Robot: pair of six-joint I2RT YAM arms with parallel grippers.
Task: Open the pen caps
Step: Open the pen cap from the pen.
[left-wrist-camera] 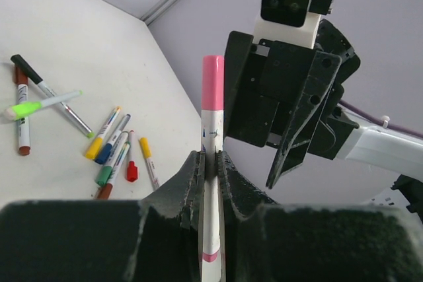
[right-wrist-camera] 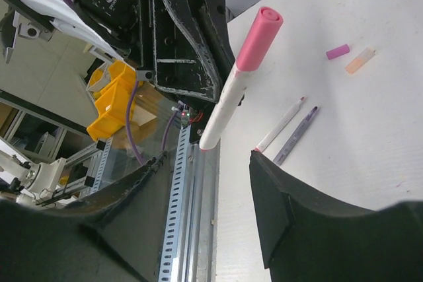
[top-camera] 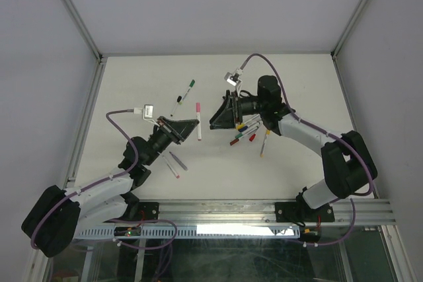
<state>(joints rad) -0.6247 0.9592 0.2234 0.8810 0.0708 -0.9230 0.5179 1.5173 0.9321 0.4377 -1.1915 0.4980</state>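
Pen caps already off, a magenta cap [right-wrist-camera: 337,51] and a peach cap [right-wrist-camera: 360,61], lie loose on the table [top-camera: 132,84] near two uncapped pens [top-camera: 178,161] beside the left arm. Further right, the left gripper [left-wrist-camera: 210,163] is clamped on the barrel of the pink-capped pen [left-wrist-camera: 211,130], whose long axis lies crosswise to the right gripper [right-wrist-camera: 208,156]. That gripper's jaws stand apart, with the pen's white barrel just ahead of them — nothing between. Rightmost, capped pens [top-camera: 248,130] cluster under the right arm, clear of the pull, I judge.
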